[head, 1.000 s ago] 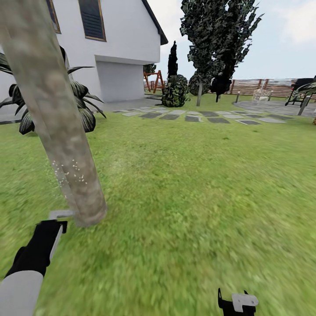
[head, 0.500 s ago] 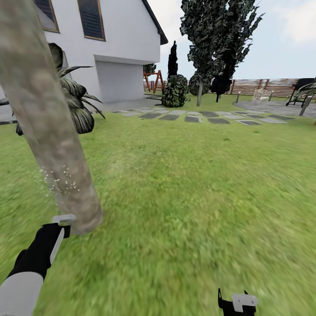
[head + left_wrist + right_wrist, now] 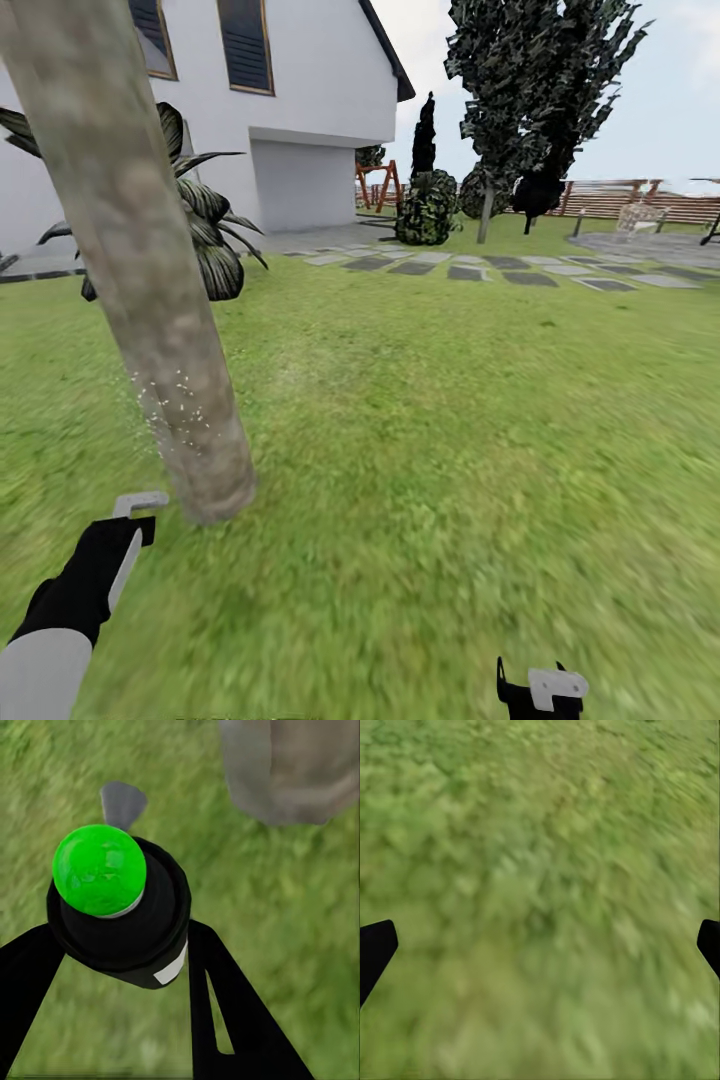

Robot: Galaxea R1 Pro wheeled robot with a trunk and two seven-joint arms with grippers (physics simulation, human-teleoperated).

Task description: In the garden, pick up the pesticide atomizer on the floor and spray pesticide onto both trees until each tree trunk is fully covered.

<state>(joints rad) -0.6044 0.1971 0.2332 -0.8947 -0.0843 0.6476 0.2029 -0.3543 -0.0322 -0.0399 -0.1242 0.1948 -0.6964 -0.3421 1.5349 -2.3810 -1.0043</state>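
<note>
- Green lawn [image 3: 450, 420] spreads out from the tree trunk [image 3: 150, 260], which has white specks low down.
- Left gripper [image 3: 120, 967] beside the trunk's base is clamped around the pesticide atomizer [image 3: 124, 915]; it looks light, rigid and smooth, best held mid-body.
- Right gripper [image 3: 540, 945] hangs spread and empty, well apart from the trunk.

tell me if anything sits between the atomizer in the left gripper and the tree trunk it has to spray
Nothing visible does. The left gripper holds the pesticide atomizer close beside the base of the tree trunk, with only bare grass in the gap between them.
</note>
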